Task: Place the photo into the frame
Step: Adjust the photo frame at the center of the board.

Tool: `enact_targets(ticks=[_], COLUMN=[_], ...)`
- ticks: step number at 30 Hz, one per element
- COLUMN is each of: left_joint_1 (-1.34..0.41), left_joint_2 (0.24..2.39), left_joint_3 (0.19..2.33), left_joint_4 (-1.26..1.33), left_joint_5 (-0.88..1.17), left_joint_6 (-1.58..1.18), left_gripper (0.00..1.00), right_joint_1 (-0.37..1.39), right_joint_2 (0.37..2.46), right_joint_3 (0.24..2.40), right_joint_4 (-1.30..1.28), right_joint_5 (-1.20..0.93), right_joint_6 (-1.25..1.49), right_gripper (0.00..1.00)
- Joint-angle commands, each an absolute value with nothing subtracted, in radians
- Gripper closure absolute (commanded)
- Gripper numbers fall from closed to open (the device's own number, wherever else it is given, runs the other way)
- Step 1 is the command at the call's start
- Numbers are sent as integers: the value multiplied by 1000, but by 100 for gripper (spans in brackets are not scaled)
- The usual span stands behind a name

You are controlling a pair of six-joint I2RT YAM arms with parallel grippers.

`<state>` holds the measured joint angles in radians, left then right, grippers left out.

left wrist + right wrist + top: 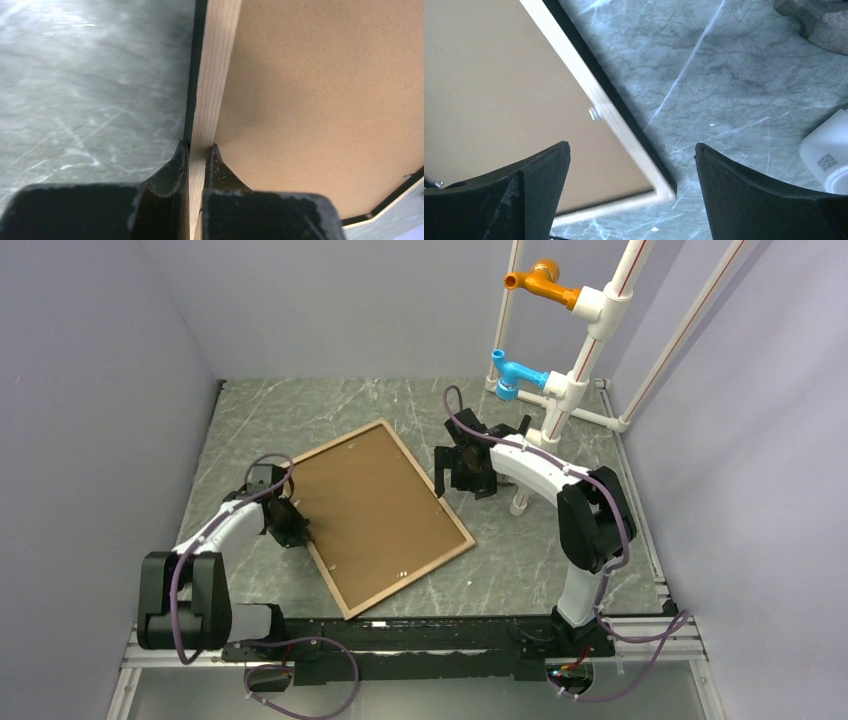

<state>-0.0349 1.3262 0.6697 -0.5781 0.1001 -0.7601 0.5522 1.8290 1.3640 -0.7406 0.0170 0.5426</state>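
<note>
the frame (410, 580) lies back-up on the counter (300, 410), backing board (380, 510) seated in it, left end effector (199, 150) pinching its left rail, right end effector (631, 150) spread open over a corner; the photo is unseen, so insertion cannot be confirmed.

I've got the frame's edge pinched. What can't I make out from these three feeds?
- The photo: in no view; the backing board may cover it.
- The frame front: face down in every view.
- Left wrist: the left gripper hides part of the frame.
- Right wrist: the clip is blurred and tiny; the frame is cut off at the left edge.
</note>
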Motion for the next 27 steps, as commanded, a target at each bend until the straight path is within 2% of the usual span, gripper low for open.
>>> enact_targets(ticks=[1,6,7,8,10,11,14,15,27], left_joint_1=[-3,-3,-3,-3,-3,-3,-3,-3,-3], left_joint_2=[1202,1054,1026,1001,961,946,925,920,733], left_joint_3=[640,548,527,509,479,471,468,473,594], left_joint_4=[-532,-501,-490,-477,-460,-461,-490,-512,-701], left_joint_5=[19,12,27,43,74,88,107,99,4], left_joint_6=[-974,-1067,-1074,-1076,-1070,-1062,-1013,-1002,-903], left_gripper=[100,100,95,88,66,54,10,2,0], right_joint_1=[572,596,601,610,629,642,685,699,899], right_joint_2=[1738,1686,1678,1670,1664,1662,1673,1679,1792], right_joint_3=[1372,1314,1298,1282,1243,1228,1197,1193,1170], right_joint_4=[-747,-727,-720,-714,-699,-692,-668,-666,-558], right_joint_5=[6,-37,-47,-55,-69,-72,-87,-90,-171], right_joint_6=[568,610,618,627,648,659,692,701,824], right_gripper=[3,3,3,3,3,3,3,4,11])
